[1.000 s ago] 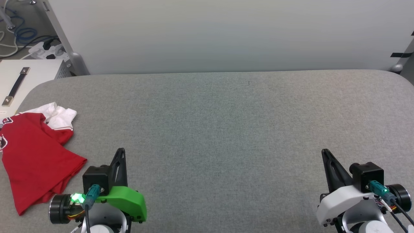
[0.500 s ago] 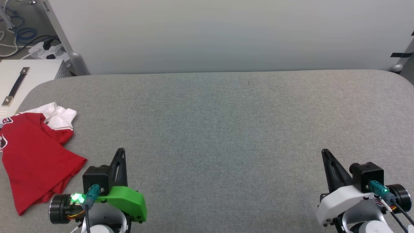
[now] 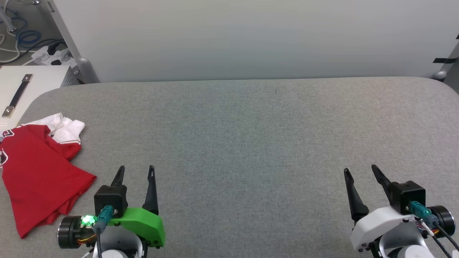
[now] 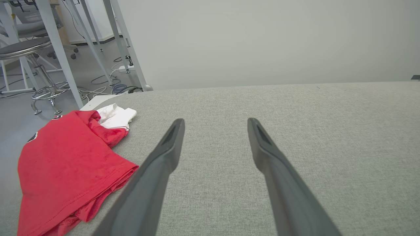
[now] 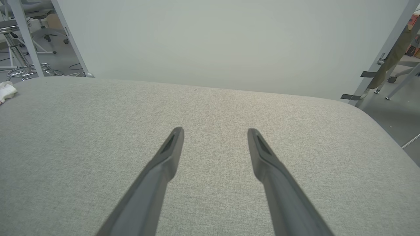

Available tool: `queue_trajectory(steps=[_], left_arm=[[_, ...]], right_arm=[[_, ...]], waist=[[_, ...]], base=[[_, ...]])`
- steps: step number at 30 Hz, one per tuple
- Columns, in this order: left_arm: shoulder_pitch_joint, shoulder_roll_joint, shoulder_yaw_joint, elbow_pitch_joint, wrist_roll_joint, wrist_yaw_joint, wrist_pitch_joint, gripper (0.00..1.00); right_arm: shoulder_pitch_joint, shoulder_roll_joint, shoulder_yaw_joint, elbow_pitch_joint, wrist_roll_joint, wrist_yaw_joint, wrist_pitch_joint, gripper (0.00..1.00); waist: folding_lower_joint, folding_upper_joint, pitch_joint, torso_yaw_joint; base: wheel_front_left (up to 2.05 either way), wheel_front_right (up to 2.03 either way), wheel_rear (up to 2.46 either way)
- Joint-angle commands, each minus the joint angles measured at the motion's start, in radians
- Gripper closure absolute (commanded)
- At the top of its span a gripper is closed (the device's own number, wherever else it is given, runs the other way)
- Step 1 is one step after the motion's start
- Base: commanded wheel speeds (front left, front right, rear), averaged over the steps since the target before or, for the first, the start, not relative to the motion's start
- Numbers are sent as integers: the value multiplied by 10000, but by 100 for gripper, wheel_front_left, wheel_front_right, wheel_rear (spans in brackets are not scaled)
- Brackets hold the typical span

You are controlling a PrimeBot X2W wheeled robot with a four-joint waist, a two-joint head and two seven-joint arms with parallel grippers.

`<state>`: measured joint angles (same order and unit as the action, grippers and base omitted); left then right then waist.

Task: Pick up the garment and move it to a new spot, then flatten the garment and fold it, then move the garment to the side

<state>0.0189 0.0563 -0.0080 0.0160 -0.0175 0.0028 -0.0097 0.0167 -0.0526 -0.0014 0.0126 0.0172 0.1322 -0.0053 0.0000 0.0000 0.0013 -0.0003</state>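
The garment (image 3: 37,172) lies crumpled at the left edge of the grey table (image 3: 244,136), red with a white sleeve end bunched at its far side. It also appears at the lower left of the left wrist view, garment (image 4: 65,164). My left gripper (image 3: 136,168) hovers near the front edge just right of the garment, open and holding nothing; its fingers (image 4: 164,157) are spread apart. My right gripper (image 3: 360,169) sits open at the front right, with bare cloth between its fingers (image 5: 265,160). A scrap of the white sleeve (image 5: 6,90) peeks in at the far left of the right wrist view.
A white panel wall (image 3: 251,39) runs behind the table. A white cabinet (image 3: 25,89) with a black handle stands off the left corner, with cables and a power strip (image 3: 50,55) on the floor behind. A stool (image 4: 36,65) stands left; table legs and tape show right.
Both grippers have gone from shut to open; the fingers now stand spread apart. The garment and the arms stay where they were.
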Motion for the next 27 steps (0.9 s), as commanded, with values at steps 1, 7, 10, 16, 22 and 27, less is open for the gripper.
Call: queue_trajectory(steps=[1, 7, 10, 16, 22, 27], left_arm=[[-184, -5, -50, 35, -61, -31, -108, 0], [-292, -8, -119, 104, -140, -50, -232, 0], [-345, -9, -156, 137, -178, -61, -297, 0], [-463, -12, -231, 193, -222, -73, -421, 0], [-563, -15, -306, 267, -249, -75, -545, 0], [-627, -17, -366, 358, -228, -88, -650, 0]], right_arm=[[-136, -20, -3, 74, 93, -1, -120, 0], [-235, -30, -8, 184, 251, -2, -246, 0], [-283, -43, 11, 238, 330, -2, -312, 0], [-380, -67, 17, 313, 502, -3, -432, 0], [-459, -78, -5, 321, 669, -4, -479, 0], [-502, -73, -69, 267, 795, -4, -472, 0]], waist=[[0, 0, 3, 0], [0, 0, 15, -2], [0, 0, 20, -2], [0, 0, 43, 9], [0, 0, 57, 16], [0, 0, 53, 15]], base=[[0, 0, 0], [0, 0, 0], [0, 0, 0], [0, 0, 0], [0, 0, 0], [0, 0, 0]])
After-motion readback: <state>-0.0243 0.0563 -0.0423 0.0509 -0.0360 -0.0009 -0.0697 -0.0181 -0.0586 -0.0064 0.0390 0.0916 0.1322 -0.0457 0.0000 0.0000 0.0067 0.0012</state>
